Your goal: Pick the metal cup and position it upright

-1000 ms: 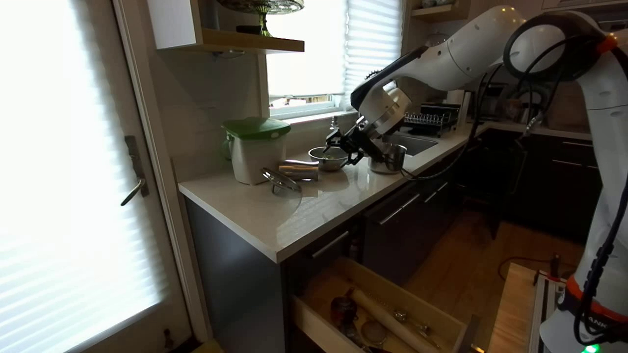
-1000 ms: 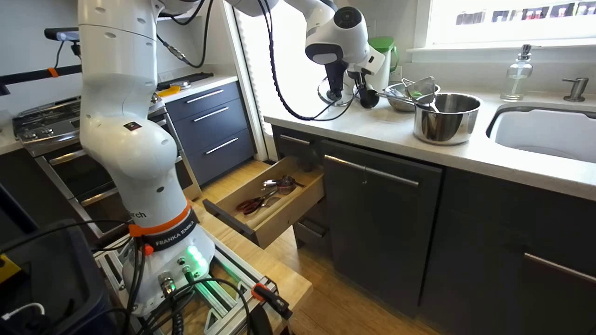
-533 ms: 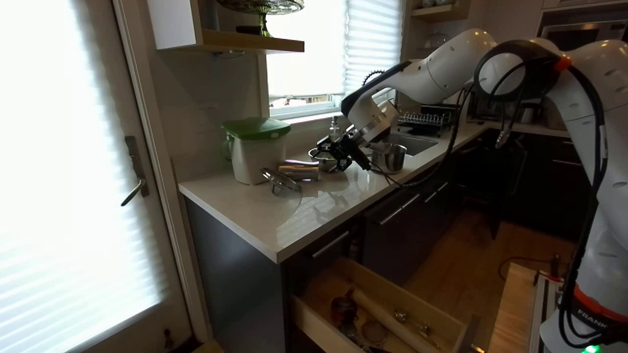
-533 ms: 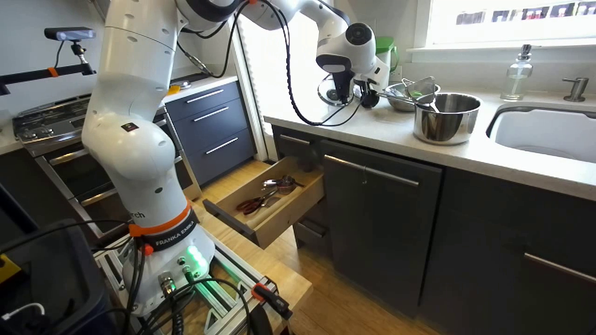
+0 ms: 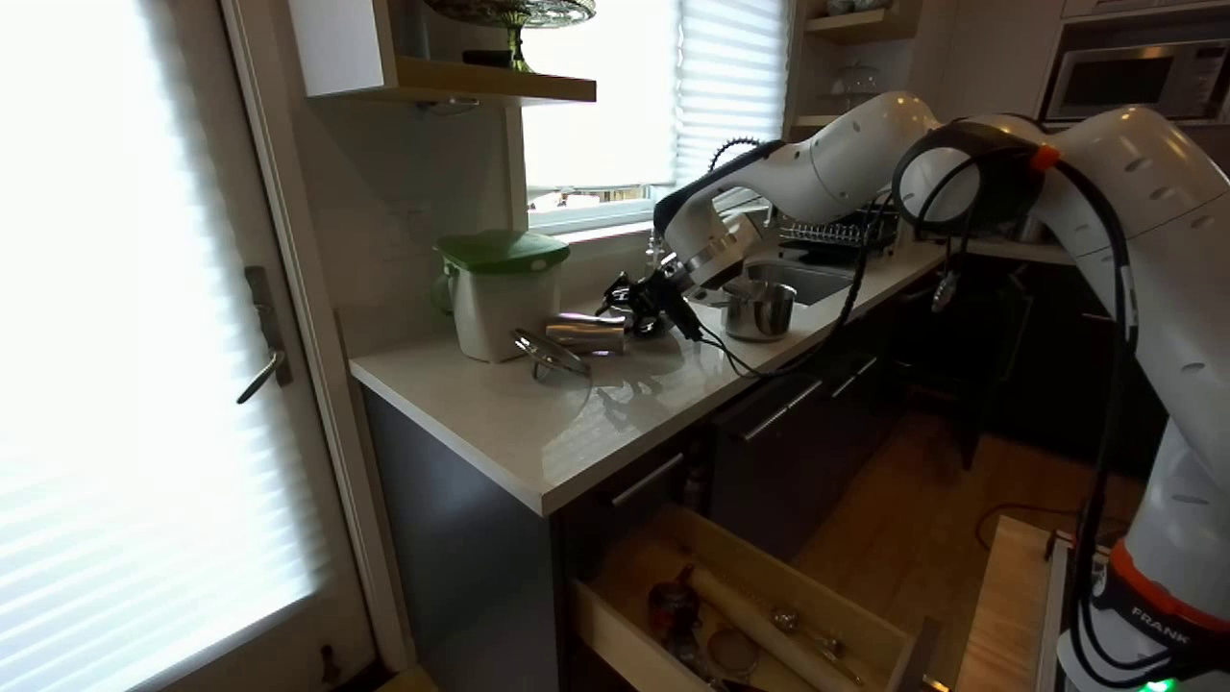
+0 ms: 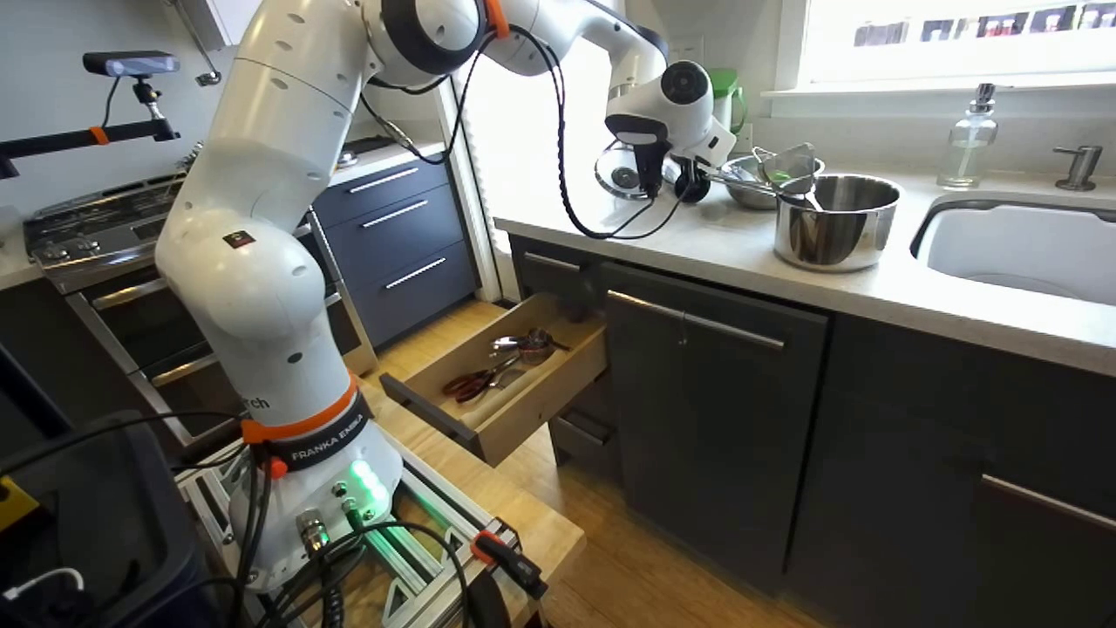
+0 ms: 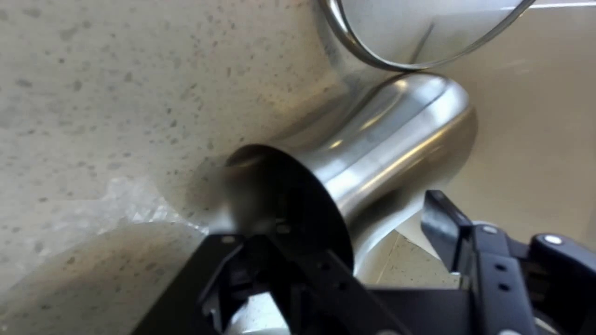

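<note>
The metal cup [image 5: 584,333] is a shiny silver cylinder lying on its side on the counter beside the green-lidded tub. In the wrist view the cup [image 7: 391,135] has its dark open mouth towards me, its far end near the glass lid. My gripper [image 7: 349,223] is open. One finger overlaps the dark mouth and seems to reach into it; the other is outside the cup's wall with a gap between. In an exterior view my gripper [image 5: 620,306] is at the cup's mouth end. In an exterior view the gripper [image 6: 684,179] hides most of the cup.
A metal-rimmed glass lid [image 5: 551,354] leans close to the cup. The white tub with green lid [image 5: 504,298] stands behind it. A metal bowl [image 6: 748,185], a strainer [image 6: 789,167] and a steel pot [image 6: 837,225] stand farther along. A drawer [image 6: 540,423] is open below.
The arm has reached forward and its upper links have dropped. My gripper has moved along the counter to the cup's mouth end. The cup has not visibly moved.
</note>
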`<state>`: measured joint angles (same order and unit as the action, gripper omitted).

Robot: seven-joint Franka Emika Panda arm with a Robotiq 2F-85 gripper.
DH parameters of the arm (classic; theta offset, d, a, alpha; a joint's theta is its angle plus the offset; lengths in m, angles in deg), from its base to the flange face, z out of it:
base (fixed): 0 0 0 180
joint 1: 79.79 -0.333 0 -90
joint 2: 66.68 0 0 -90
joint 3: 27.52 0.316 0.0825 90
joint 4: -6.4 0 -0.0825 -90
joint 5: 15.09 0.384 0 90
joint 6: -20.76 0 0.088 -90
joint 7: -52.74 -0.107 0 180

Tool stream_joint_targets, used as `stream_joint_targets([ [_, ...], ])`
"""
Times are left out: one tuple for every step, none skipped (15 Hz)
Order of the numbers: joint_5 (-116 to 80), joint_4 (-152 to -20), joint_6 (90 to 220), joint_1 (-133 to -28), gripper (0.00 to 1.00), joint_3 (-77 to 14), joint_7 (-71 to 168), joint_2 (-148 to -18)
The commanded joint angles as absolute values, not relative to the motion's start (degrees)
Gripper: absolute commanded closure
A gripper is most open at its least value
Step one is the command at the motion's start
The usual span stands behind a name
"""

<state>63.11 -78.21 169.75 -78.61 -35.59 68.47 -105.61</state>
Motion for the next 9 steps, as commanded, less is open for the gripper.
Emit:
stream_joint_targets([
  [64.7,-74.1,166.6,-73.4,0.65,-30.3,68.4,-107.0],
  [65.2,-73.9,165.9,-72.3,0.72,-29.2,68.6,-106.7],
  [65.8,-73.9,165.1,-71.4,0.81,-28.2,69.1,-106.5],
  [66.3,-73.8,164.3,-70.7,0.87,-27.5,69.4,-106.4],
  [67.1,-73.8,163.4,-70.0,0.94,-27.0,69.7,-106.3],
  [67.6,-74.0,162.6,-69.4,1.00,-26.7,69.6,-106.1],
  [68.1,-74.2,161.8,-69.0,1.00,-26.5,69.5,-106.1],
  [68.9,-74.1,161.1,-68.7,1.00,-26.4,69.4,-105.9],
  [69.1,-74.3,160.7,-68.6,0.97,-26.6,69.3,-105.8],
])
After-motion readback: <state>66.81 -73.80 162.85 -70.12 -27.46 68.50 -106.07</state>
